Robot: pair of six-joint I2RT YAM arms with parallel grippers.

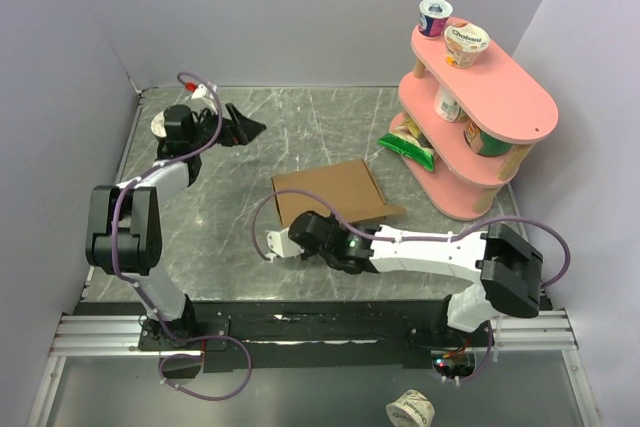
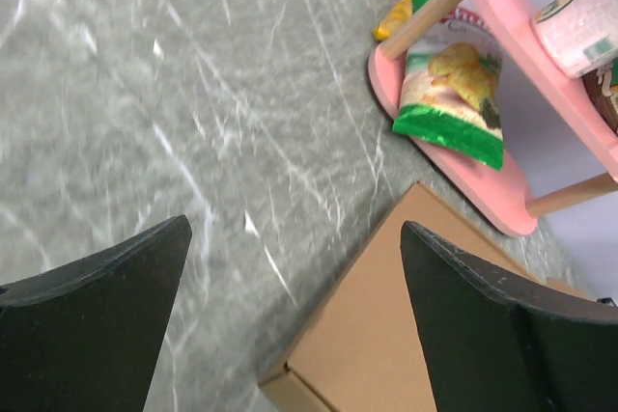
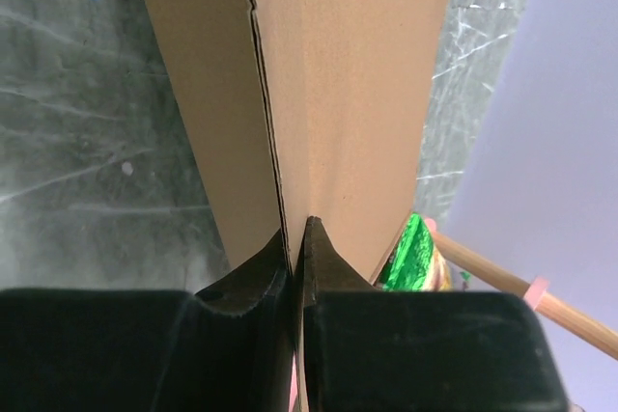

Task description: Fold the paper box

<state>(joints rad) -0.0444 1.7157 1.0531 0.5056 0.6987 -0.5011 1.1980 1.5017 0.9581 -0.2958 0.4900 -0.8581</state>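
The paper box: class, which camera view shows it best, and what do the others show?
The top external view: nearly the whole paper box shows, lying mid-table. The left wrist view catches a large part of it, with two corners. The right wrist view shows much of it close up, broad panels and the edge pinched in the right gripper.

— What am I working in?
— You have a grey-green marbled tabletop, closed on three sides by smooth pale lilac walls: the far wall, the left wall and the right wall.
— Any furniture?
— At your far right stands a pink three-tier oval shelf on pale wooden posts, close to the right wall. Along your near edge runs a silver slotted metal rail.
— And the light?
— Soft and even; you get only faint shadows.
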